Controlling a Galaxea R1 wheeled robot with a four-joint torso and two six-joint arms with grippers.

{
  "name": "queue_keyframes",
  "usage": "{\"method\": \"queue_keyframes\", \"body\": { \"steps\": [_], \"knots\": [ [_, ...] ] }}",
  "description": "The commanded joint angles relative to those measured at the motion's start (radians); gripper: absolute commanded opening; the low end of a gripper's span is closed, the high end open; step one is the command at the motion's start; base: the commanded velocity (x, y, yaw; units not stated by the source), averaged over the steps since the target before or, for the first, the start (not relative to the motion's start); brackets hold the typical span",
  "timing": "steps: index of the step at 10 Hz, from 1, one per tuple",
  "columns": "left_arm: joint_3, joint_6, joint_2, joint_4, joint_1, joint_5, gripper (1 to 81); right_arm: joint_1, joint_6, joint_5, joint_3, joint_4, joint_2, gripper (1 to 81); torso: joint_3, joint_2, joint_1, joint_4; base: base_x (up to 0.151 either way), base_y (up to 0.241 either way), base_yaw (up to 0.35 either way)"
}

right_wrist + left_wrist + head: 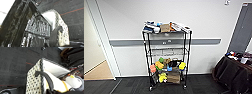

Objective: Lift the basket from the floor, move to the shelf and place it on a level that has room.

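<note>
The basket (37,79) hangs off the floor (13,65), with a claw at each of its two ends. In the left wrist view its perforated cream side and dark braided rim sit right against the left claw (50,90), and a curved dark finger (46,77) hooks over the rim into the basket's white inside. In the right wrist view the opposite end of the basket lies just as close to the right claw (53,42), a dark finger (56,33) curling up against the dotted wall. So the basket's long axis runs from one claw to the other, and neither arm is nearer than the other. Each claw seems clamped on the rim at its own end, though the fingers' far sides are hidden and I judge this from the hooked pose.

The shelf (167,57) stands straight ahead of both claws against the pale wall, with the basket out of sight in the head view. Its top tier is piled with boxes and cloth, its lower tiers crowded with colourful toys and a brown box. The level (167,52) second from the top looks bare, and it lies above and forward of the claws. A worktop (236,67) draped in dark cloth stands off to the right claw's side.
</note>
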Motion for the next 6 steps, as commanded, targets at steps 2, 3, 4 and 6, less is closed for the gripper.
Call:
{"method": "queue_keyframes", "body": {
  "steps": [2,3,4,6],
  "knots": [
    [0.040,-0.002,-0.042,0.018,-0.121,-0.001,1.0,0.138,-0.002,0.007,0.046,0.012,-0.026,1.0,0.000,0.000,0.000,0.000,0.000,0.000,0.000],
    [0.040,-0.002,-0.043,0.018,-0.121,-0.001,1.0,0.139,-0.002,0.007,0.048,0.012,-0.026,1.0,0.000,0.000,0.000,0.000,0.066,0.000,0.000],
    [0.042,-0.002,-0.043,0.018,-0.121,-0.001,1.0,0.138,-0.002,0.007,0.048,0.012,-0.026,1.0,0.000,0.000,0.000,0.000,0.078,0.000,0.000],
    [0.068,-0.002,-0.054,0.018,-0.123,-0.003,1.0,0.142,-0.002,0.007,0.054,0.012,-0.029,1.0,0.001,-0.002,-0.003,0.000,0.104,0.000,0.000]
  ]
}}
